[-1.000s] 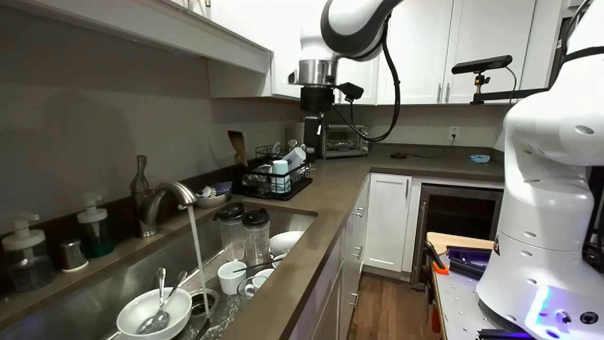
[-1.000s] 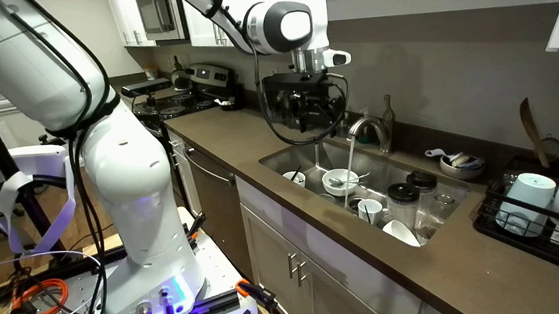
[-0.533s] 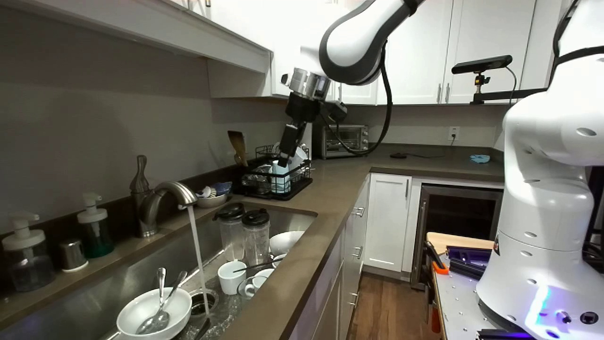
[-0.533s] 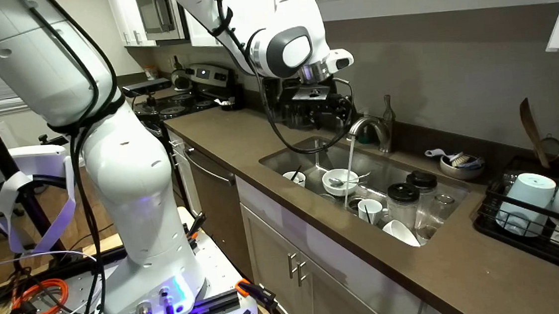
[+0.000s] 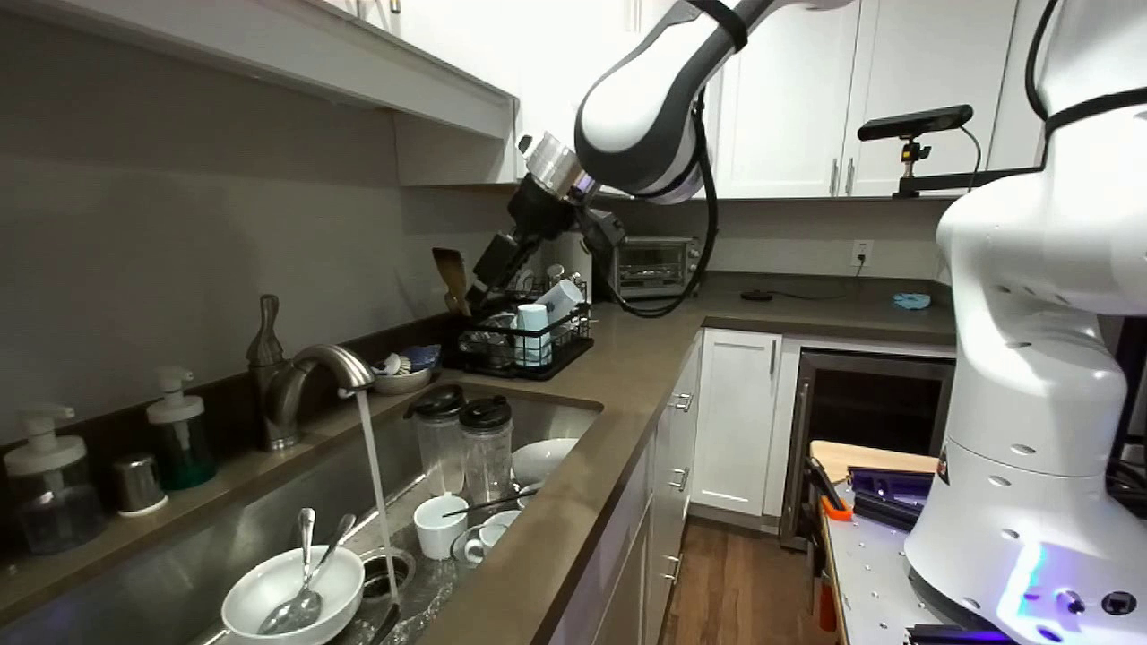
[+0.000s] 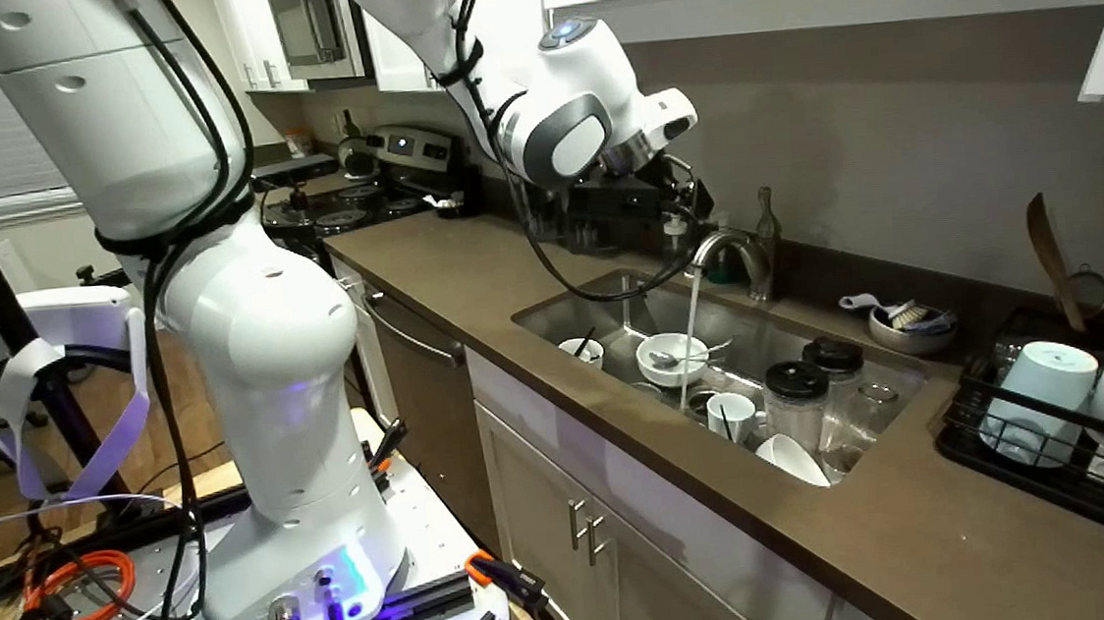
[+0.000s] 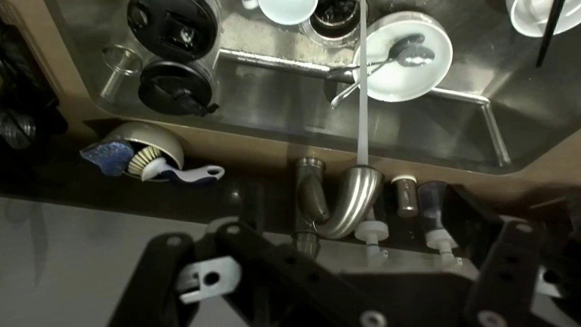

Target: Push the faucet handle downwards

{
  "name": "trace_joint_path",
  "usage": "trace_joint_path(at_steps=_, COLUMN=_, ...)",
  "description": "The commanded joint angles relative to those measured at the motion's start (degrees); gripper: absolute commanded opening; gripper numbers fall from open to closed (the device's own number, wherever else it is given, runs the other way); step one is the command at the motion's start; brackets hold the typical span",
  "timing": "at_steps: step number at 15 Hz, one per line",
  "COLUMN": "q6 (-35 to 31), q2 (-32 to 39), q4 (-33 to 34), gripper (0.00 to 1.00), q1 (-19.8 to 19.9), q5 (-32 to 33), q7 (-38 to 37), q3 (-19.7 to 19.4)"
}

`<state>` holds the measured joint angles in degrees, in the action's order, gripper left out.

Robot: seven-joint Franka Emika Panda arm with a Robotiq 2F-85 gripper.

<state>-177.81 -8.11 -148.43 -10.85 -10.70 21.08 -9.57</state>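
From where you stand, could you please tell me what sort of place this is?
A kitchen, probably in a home: a rectangular grey metal sink, a black-and-silver stove and white wall cabinets show it.

Wears a glossy white casing [image 5: 1030, 376] of rounded segments, dotted with small round recesses [image 6: 70, 84] and wrapped in black straps [image 5: 1098, 107]. Trails thick black cables [image 5: 712, 206]. Shows a dark-grey band [image 5: 661, 125] along a white joint [image 5: 618, 112], then a shiny silver collar [image 5: 553, 166]. Glows blue-white from a light strip [image 5: 1021, 578] at the base [image 5: 977, 515]. Ends in black fingers [image 7: 472, 218] with silvery screws [image 7: 373, 319] and a pale metal plate [image 7: 229, 272] pierced by a round hole [image 7: 211, 278].
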Motion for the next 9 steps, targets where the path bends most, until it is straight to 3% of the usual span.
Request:
trace_joint_path(at_steps=1, q6=-5.90, q2=3.48, q4=3.42, gripper=1.00, q1=-9.15, q5=-8.66, q7=6.88, q3=-4.79)
trace_joint_path(at_steps=4, q6=-8.78, q2=5.95, q4=5.49, gripper=1.00, q1=-12.64, q5=-7.87, q7=8.80, q3=-7.11)
trace_joint_path(at_steps=9, q6=-13.47, q2=11.77, q4=7.99, gripper=1.00, q1=-12.16, q5=-3.79, q7=11.80, q3=-8.00)
